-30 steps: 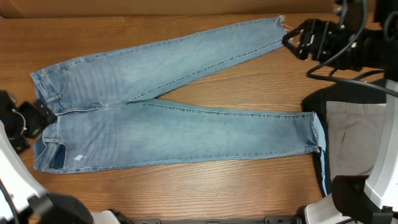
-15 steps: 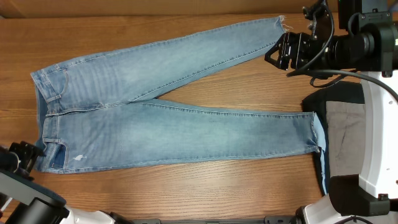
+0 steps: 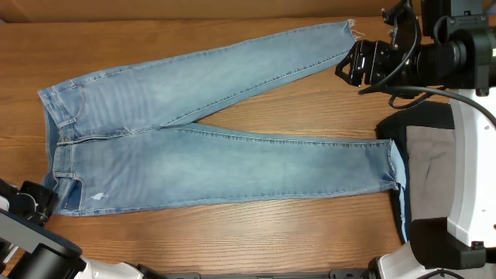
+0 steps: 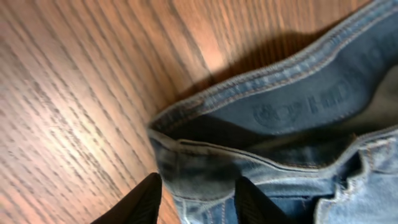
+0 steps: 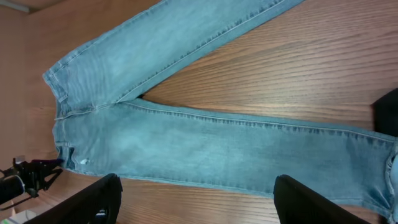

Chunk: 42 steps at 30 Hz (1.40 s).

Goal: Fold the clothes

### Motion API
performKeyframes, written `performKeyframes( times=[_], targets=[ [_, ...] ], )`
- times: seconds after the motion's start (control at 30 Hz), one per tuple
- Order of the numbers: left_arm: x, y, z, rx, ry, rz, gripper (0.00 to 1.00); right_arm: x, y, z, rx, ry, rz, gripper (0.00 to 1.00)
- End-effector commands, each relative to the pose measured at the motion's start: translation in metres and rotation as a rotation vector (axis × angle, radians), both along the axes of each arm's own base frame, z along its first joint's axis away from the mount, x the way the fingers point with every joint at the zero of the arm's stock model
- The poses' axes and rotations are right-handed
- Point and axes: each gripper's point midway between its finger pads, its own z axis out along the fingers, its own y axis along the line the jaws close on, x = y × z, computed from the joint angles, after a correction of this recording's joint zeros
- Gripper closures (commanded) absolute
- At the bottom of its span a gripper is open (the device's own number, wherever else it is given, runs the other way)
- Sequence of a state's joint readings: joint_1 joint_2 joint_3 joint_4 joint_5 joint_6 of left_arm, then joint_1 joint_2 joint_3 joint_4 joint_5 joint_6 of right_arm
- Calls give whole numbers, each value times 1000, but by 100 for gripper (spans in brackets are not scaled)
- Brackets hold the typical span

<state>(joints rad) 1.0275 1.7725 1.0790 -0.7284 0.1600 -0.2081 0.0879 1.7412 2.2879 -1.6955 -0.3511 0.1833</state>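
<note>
Left wrist view first: the left gripper [image 4: 196, 204] has its jaws parted, one dark finger [image 4: 137, 202] on each side of the waistband corner [image 4: 186, 140] of the jeans [image 4: 298, 112]. The denim lies in the gap between them, but nothing is pinched, and I cannot tell whether either finger is actually touching the cloth. The waistband is slightly turned open there, showing its darker inner side with a stamped mark, and it rests on the wooden table [image 4: 74, 93].

From the right wrist camera, the right gripper [image 5: 198, 183] is spread wide and holds nothing. It hangs well above the table, with the whole garment laid out below it. From overhead it sits just beside the frayed hem [image 3: 350, 29] of the upper leg, apart from it.

The jeans lie flat across the middle of the table, waist at the left end and legs running to the right. The upper leg slants up toward the far right corner. The lower leg runs nearly straight, and its hem ends beside a dark garment [image 3: 430, 167] with a grey panel, heaped at the right edge. The two legs spread apart from the crotch, leaving a wedge of bare wood between them. A small pale worn spot [image 3: 98, 196] shows near the lower left corner of the waist, close to the left gripper.
</note>
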Motion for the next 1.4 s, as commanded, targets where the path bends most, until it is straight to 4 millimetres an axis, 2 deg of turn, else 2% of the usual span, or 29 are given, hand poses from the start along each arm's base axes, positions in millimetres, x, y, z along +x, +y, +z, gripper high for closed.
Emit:
performKeyframes(
  times=[0.0,0.13,0.27,0.33,0.37,0.53,0.67,0.83,0.93,1.07,1.17,1.37],
  targets=[
    [-12,2,-8,18,70,20,59,0,0,-2,-15,2,-4,18],
    [-16,1,-19,-1,101,36,58,1,-2,-3,-25,1,-9,18],
    [-17,-1,-37,-37,123,35,48,1,-2,-3,-25,1,-9,17],
    [-18,-3,-46,-55,133,34,49,1,-2,-3,-25,1,-9,17],
    [-18,-4,-48,-63,135,33,53,1,-2,-3,-26,1,-9,17],
    [-20,-5,-49,-74,137,40,96,2,-7,-4,-52,-1,-24,17],
    [-21,0,-37,-67,130,62,96,6,-20,-7,-99,6,-107,16],
    [-28,18,-3,-30,108,132,96,21,-47,-16,-205,13,-267,9],
    [-38,35,22,14,104,181,96,28,-58,-32,-226,68,-337,4],
    [-59,53,48,57,117,270,96,34,-70,-69,-245,175,-369,9],
    [-68,62,57,56,86,322,96,30,-84,-104,-263,281,-392,12],
    [-70,73,62,51,11,359,96,13,-116,-174,-265,454,-462,12]
  ],
)
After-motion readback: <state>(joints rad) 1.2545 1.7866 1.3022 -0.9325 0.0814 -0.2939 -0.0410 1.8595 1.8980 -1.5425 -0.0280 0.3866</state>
